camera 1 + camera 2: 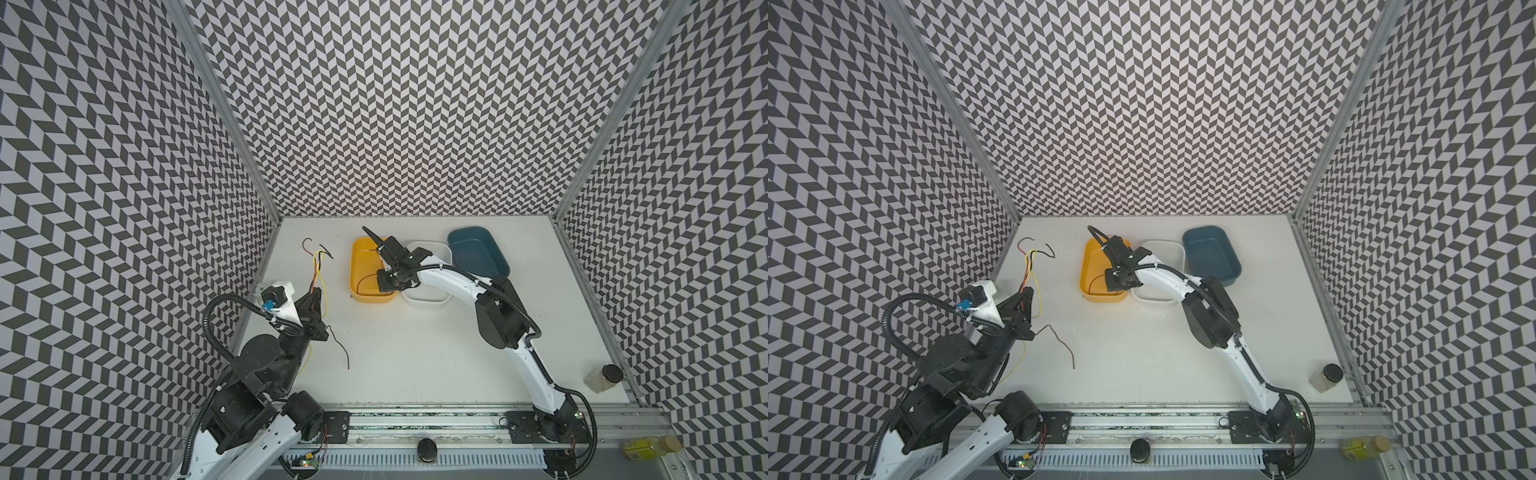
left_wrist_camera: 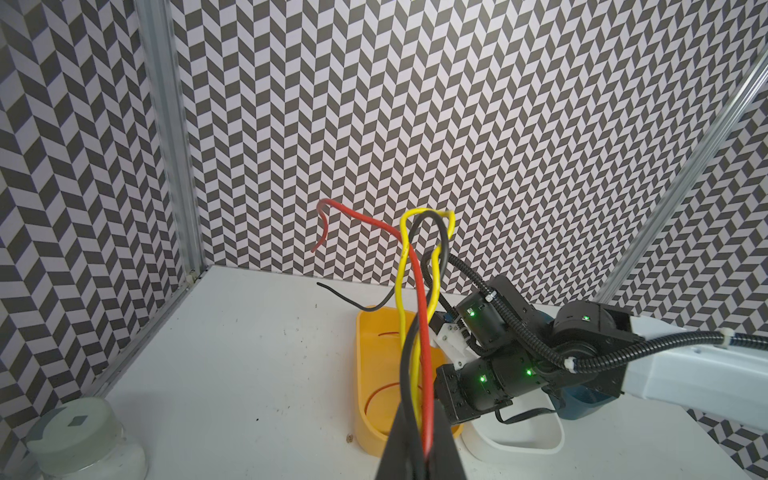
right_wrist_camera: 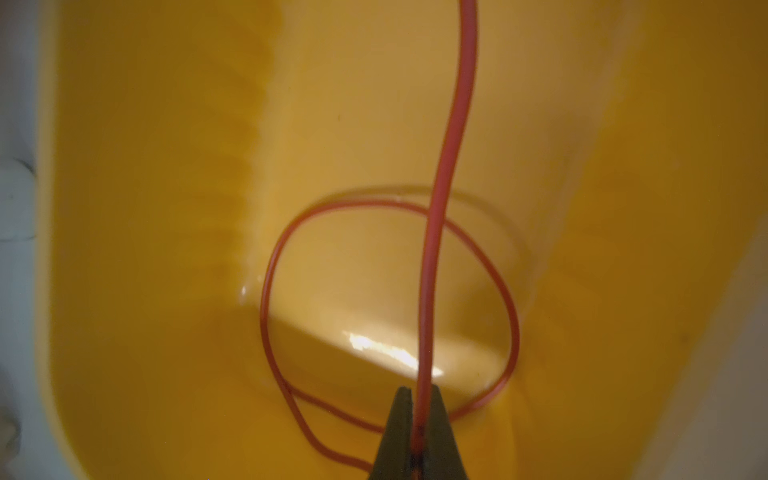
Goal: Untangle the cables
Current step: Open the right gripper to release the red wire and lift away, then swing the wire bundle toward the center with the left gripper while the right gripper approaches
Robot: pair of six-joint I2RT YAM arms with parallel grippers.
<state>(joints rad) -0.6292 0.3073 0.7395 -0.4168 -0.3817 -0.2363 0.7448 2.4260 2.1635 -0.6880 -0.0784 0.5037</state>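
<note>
My left gripper (image 1: 314, 293) (image 2: 419, 415) is shut on a bundle of cables held up over the table's left side. In the left wrist view a red cable (image 2: 424, 324), a yellow one (image 2: 401, 291) and a black one (image 2: 444, 245) rise twisted together from its jaws. In both top views a dark red tail (image 1: 340, 349) and a yellow tail (image 1: 308, 361) trail from the bundle near the table. My right gripper (image 1: 370, 235) (image 3: 420, 390) is shut on a separate red cable (image 3: 451, 124) over the yellow tray (image 1: 359, 266). That cable's loop (image 3: 515, 316) lies on the tray floor.
A white tray (image 1: 432, 296) sits right of the yellow one, with a blue tray (image 1: 478, 253) behind it. A dark-lidded jar (image 1: 602, 378) stands at the front right. A pale-lidded jar (image 2: 83, 436) is near the left wall. Patterned walls enclose three sides.
</note>
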